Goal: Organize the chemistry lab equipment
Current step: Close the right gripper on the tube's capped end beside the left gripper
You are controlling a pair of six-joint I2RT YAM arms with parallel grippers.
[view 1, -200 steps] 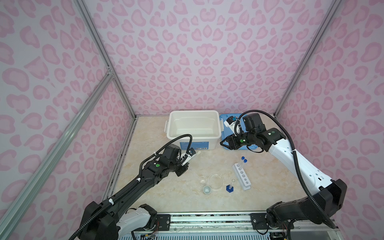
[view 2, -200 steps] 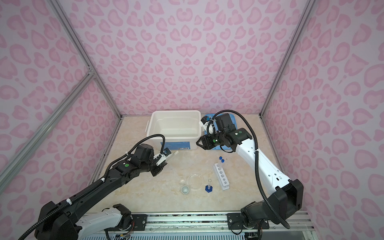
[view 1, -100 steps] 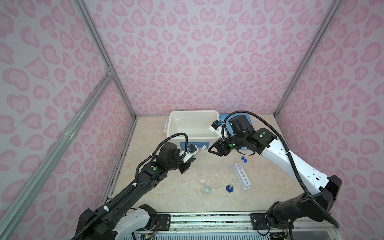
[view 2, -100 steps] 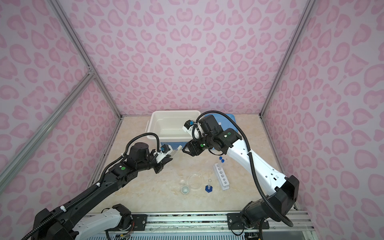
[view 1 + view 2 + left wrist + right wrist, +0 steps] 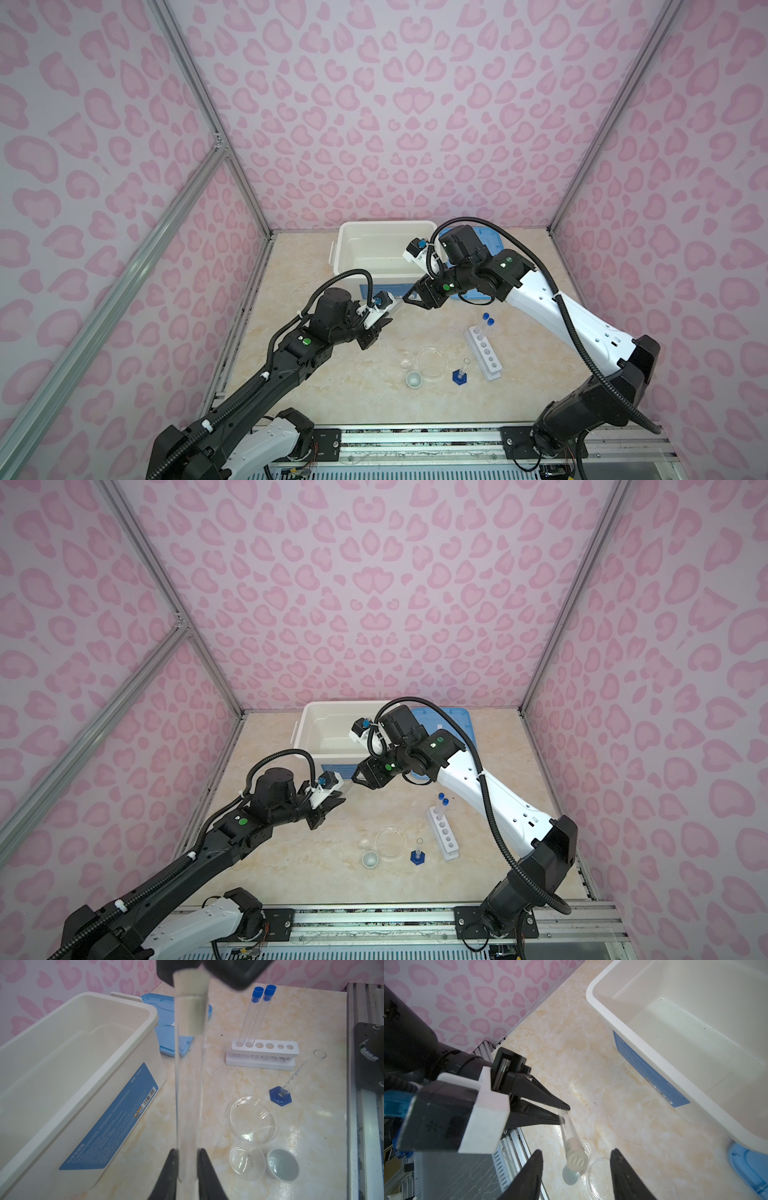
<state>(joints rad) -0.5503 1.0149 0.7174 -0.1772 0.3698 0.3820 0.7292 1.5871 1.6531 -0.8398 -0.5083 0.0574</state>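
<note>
Left jaws clenched on a clear test tube [image 5: 188, 1084], gripping the end opposite its pale stopper [image 5: 576, 1157]. Held tube is up in the air, off the counter [image 5: 374, 399], well apart from the white 6-hole rack [image 5: 484, 355], out past the rack's dish-side long edge. Right jaws released and wide, 1 finger [image 5: 529, 1178] on each side of the stopper end. Right wrist view shows a gap on both sides, no contact.

Rack stands on the counter, seen in both top views. 2 blue-capped tubes [image 5: 257, 1014] sit in 2 neighbouring holes at 1 end of the rack, tilted the same way. Blue-based clear cylinder [image 5: 291, 1084] is upright just beside the rack's other end. Clear round dish [image 5: 253, 1120] lies near the rack, just past the cylinder. Smaller clear dish [image 5: 247, 1160] and tiny white cup [image 5: 282, 1164] sit side by side just beyond the round dish, farther from the rack.

Large white bin [image 5: 337, 249] is open, well apart from the rack, beyond its tube end. Blue lid [image 5: 453, 725] lies flat beyond the rack's tube end too.
</note>
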